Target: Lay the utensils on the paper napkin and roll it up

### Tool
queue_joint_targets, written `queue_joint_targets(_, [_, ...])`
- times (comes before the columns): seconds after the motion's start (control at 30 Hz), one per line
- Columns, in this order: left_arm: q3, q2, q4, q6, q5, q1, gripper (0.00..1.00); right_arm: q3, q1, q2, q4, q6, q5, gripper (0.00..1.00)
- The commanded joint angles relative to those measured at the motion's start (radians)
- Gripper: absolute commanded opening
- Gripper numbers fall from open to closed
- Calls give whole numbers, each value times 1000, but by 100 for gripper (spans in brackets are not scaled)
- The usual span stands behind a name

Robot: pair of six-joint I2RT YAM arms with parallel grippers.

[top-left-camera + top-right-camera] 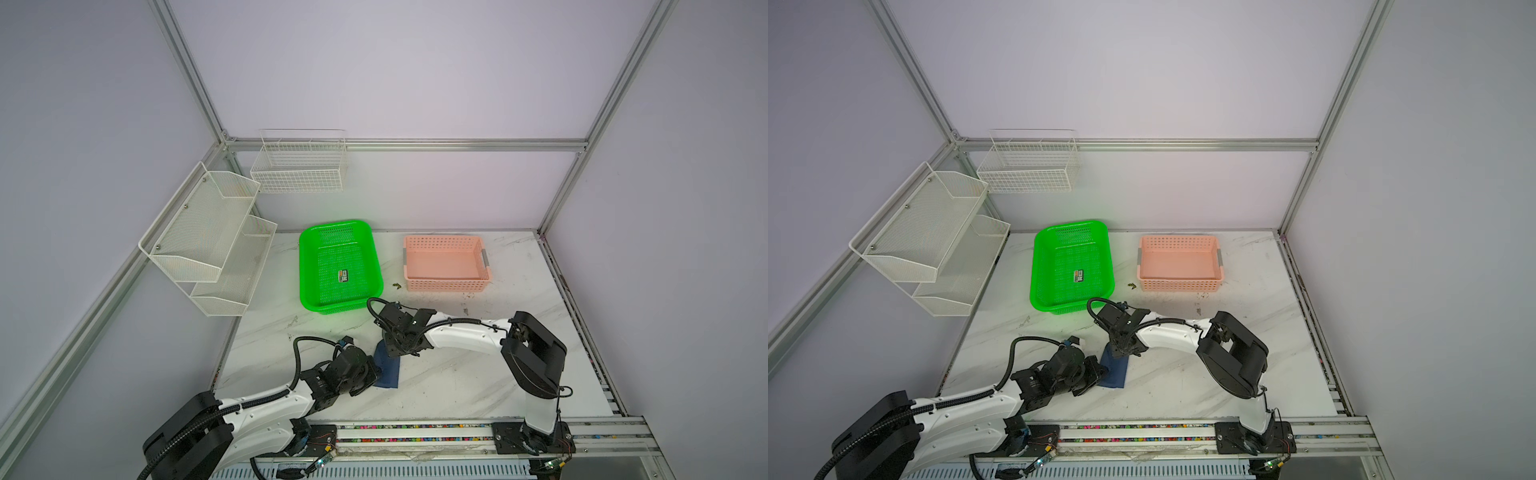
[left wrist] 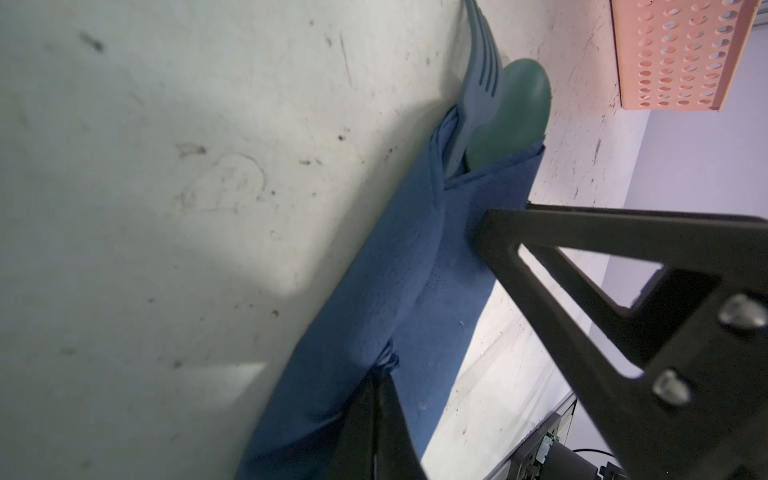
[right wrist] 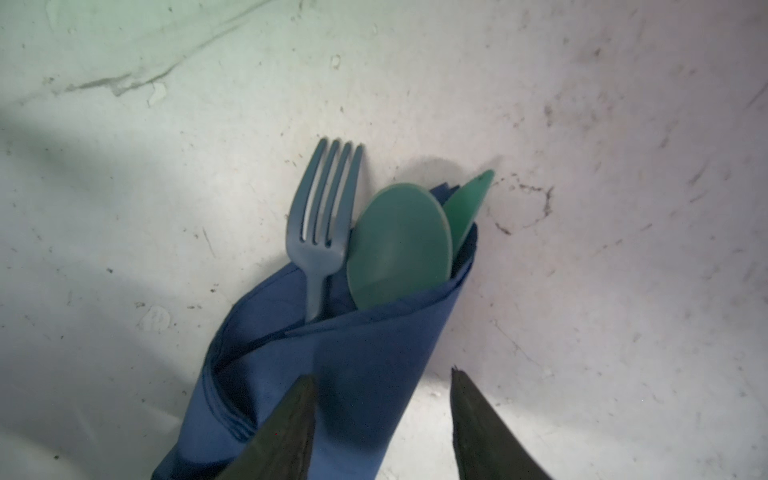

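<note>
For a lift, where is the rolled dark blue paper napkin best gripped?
Probably across the wrapped middle of the rolled dark blue paper napkin, from above, spanning its narrow width. It lies flat, and the blue plastic fork and green plastic spoon stick out of its open end and could slip.

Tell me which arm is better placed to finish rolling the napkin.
Probably right. The right gripper stands open above the paper napkin, near the utensils, free to push the roll; the left gripper is shut on the napkin's end, anchoring it.
</note>
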Motion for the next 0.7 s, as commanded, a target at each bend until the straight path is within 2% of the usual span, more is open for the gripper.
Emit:
queue_joint_targets(0.0, [19,2,1,-12,-14,-5,0,22,4,9,-10,3,16,55])
queue_joint_targets(0.37, [21,5,6,-18,-18,-5,0,64,6,51,-32,-9,14,55])
queue_joint_targets(0.67, [21,16,16,-17,-14,-5,0,69,28,85,-16,-4,-8,49])
